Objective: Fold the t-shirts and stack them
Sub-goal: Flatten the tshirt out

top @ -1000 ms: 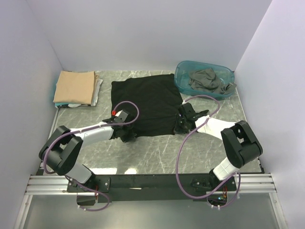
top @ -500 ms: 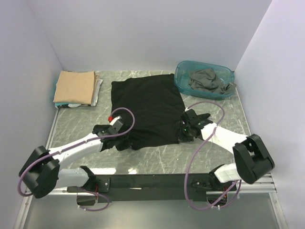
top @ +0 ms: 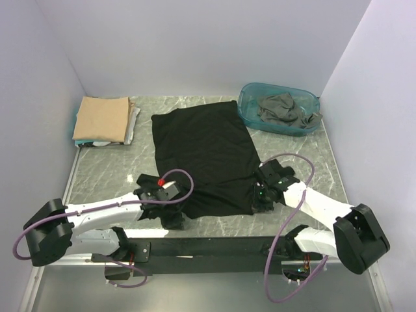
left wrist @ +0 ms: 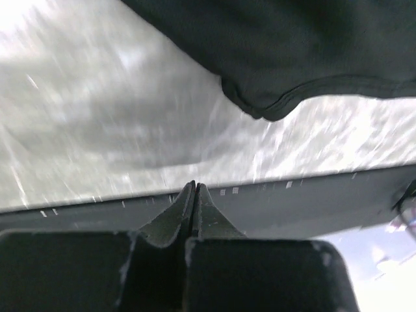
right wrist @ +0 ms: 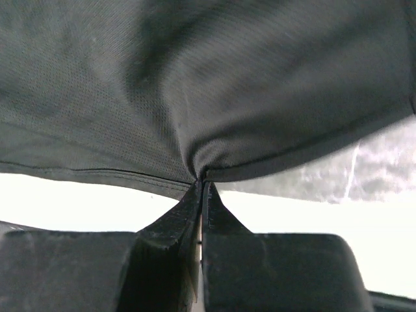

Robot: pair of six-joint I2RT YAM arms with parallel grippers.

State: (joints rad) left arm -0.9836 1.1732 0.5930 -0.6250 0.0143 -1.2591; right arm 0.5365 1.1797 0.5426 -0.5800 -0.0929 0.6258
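The black t-shirt (top: 205,149) lies spread flat in the middle of the table, drawn long toward the near edge. My right gripper (top: 259,200) is at its near right corner. In the right wrist view the gripper (right wrist: 202,177) is shut on the shirt's hem (right wrist: 195,78). My left gripper (top: 172,218) is at the near left corner. In the left wrist view the gripper (left wrist: 194,186) is shut with nothing between the fingers, and the shirt's corner (left wrist: 292,45) lies apart from it. A folded tan t-shirt (top: 101,117) tops a stack with pale ones (top: 132,123) under it.
A dark grey t-shirt (top: 283,109) lies crumpled in the teal tub (top: 249,104) at the back right. The black mounting rail (top: 208,247) runs along the near edge, just in front of both grippers. Walls close in the left, back and right.
Both grippers have moved toward the near edge, and the black shirt's near edge has come with them, stretching the shirt longer. Both arms now reach lower and flatter.
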